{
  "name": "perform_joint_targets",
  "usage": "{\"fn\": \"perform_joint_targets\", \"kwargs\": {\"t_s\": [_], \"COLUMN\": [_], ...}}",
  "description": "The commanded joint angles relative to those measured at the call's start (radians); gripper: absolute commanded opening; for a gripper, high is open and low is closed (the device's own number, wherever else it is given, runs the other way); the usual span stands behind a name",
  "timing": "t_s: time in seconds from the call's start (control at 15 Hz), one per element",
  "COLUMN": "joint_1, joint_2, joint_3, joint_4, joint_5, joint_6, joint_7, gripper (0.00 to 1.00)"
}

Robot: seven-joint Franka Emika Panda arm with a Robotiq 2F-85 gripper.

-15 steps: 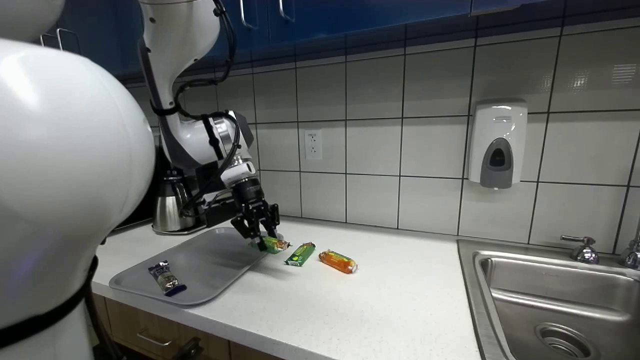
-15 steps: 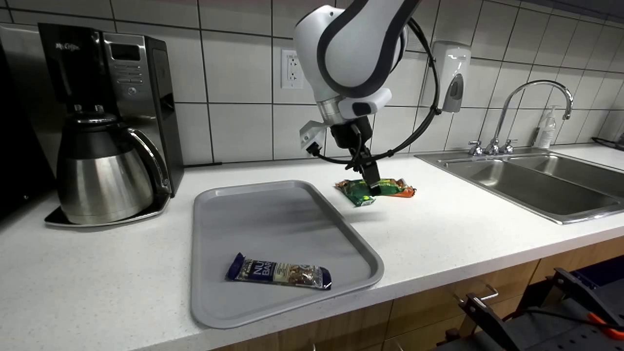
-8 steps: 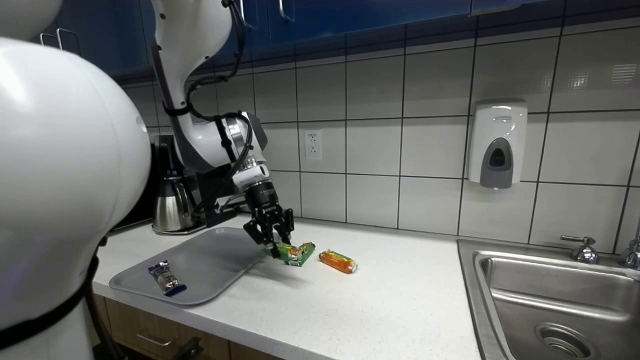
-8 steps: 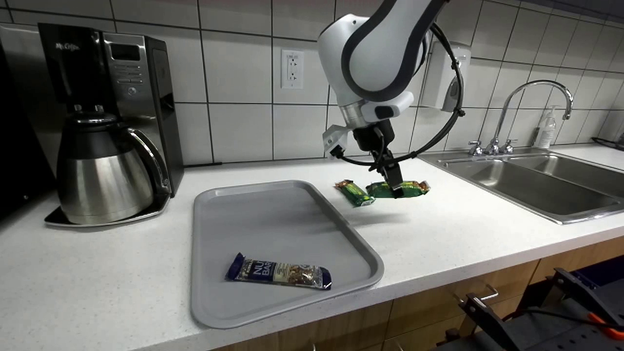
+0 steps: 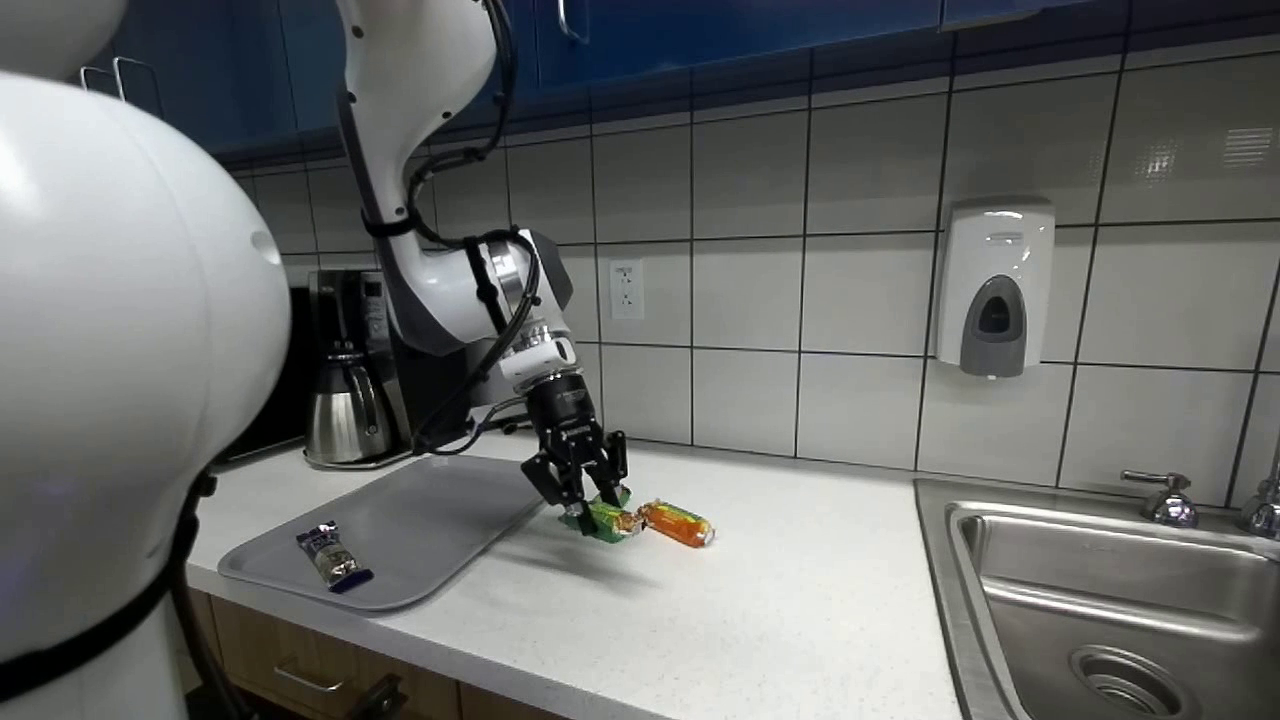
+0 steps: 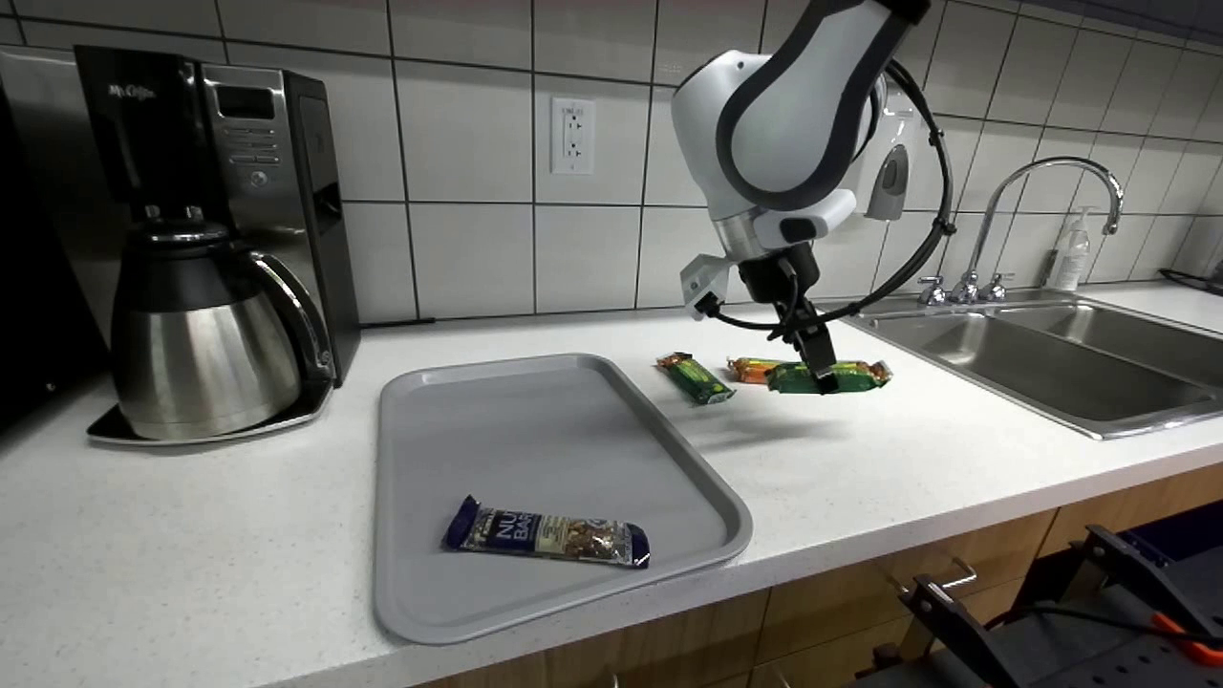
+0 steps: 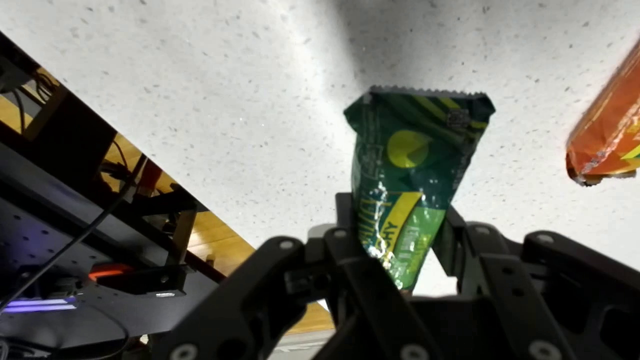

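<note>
Black two-fingered claw (image 7: 398,217) has a shiny green oblong wrapped bar (image 7: 417,150) pinched snug — it's hanging over the speckled white countertop (image 7: 240,150), shiny orange wrapped bar (image 7: 617,130) nearby.

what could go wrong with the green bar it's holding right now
The held green bar, above the counter in the hand, is near the orange bar, so a low sideways move might nudge that one. The held green bar is shiny-wrapped and pinched around its middle with its ends sticking out, so it could twist or slip if an end bumps the counter.
</note>
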Motion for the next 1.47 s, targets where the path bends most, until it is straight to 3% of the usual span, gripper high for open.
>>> {"fn": "perform_joint_targets", "kwargs": {"t_s": [0.0,0.53,0.87,1.0,1.4], "joint_1": [-0.032,-0.069,-0.091,-0.009,0.112], "joint_2": [-0.044,-0.041,-0.023,-0.018,0.026], "joint_3": [-0.009,-0.043,-0.062,-0.179,-0.361], "joint_4": [-0.052,-0.088,-0.113,-0.107,-0.112], "joint_5": [-0.038,-0.059,-0.081,-0.038,0.016], "joint_6": [0.022,0.024,0.089,0.131,0.259], "joint_7": [0.045,0.087,0.150,0.104,0.104], "gripper": [0.14,0.14,0.14,0.14,0.14]}}
